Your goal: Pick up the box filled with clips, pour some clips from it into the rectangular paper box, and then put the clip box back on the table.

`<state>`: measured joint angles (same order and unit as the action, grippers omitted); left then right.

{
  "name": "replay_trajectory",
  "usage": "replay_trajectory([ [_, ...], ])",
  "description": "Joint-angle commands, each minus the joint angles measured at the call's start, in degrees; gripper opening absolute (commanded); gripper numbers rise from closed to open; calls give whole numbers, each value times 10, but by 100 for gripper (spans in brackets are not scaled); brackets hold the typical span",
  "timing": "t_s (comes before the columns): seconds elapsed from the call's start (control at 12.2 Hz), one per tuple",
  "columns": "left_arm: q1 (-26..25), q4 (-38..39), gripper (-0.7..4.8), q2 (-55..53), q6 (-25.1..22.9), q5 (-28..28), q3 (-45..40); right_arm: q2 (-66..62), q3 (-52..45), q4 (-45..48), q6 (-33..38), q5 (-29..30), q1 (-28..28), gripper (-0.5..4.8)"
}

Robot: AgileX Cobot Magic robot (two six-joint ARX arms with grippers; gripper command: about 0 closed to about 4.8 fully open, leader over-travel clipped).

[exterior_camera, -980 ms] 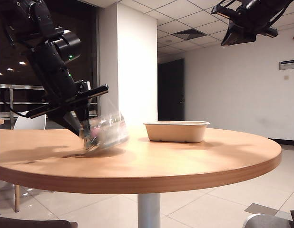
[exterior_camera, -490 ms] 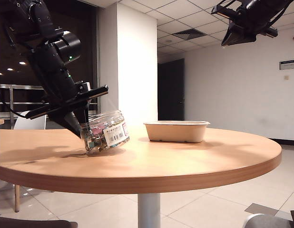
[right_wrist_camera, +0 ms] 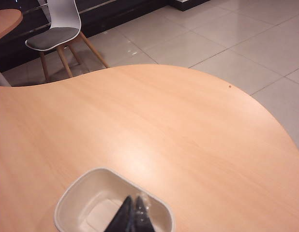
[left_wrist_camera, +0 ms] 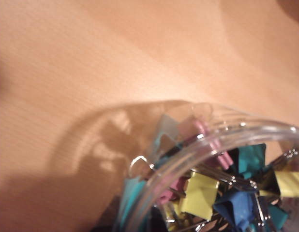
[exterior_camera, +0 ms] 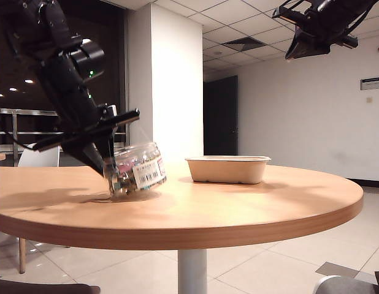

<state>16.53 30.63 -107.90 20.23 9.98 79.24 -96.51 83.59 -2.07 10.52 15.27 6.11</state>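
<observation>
The left hand (exterior_camera: 110, 165) is closed on the jar (exterior_camera: 135, 176) near the desk's (exterior_camera: 238, 208) left edge, the jar tilted on the desk, clips (left_wrist_camera: 202, 193) inside. The right hand (right_wrist_camera: 131, 217), pinched shut and empty, hangs high above the tray.

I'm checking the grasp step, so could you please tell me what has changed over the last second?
The left claw has closed on the jar of clips at the left of the table. The jar, blurred with motion a second ago, now sits sharp and tilted in the claw, its lower edge at the tabletop. The paper tray has not moved, and the right claw stays shut high above it.
</observation>
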Motion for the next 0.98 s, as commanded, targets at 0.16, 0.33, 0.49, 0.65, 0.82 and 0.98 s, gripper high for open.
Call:
replay_trajectory([
  [0.16, 1, 69, -6, 4, -9, 3, 93, -35, 3, 6, 17, -2, 0, -1],
  [0.33, 1, 94, -6, 4, -26, 0, 134, -65, 3, 6, 37, 0, 0, 168],
  [0.49, 1, 116, -6, 4, -41, -12, 168, -100, 3, 10, 41, 15, 0, 346],
  [0.65, 1, 127, -6, 4, -52, -14, 187, -131, 3, 29, 47, 31, 5, 263],
  [0.82, 1, 138, -6, 4, -52, -14, 202, -162, 3, 57, 47, 29, 11, 247],
  [0.98, 1, 143, -6, 4, -52, -9, 204, -237, 3, 93, 62, 23, 26, 248],
])
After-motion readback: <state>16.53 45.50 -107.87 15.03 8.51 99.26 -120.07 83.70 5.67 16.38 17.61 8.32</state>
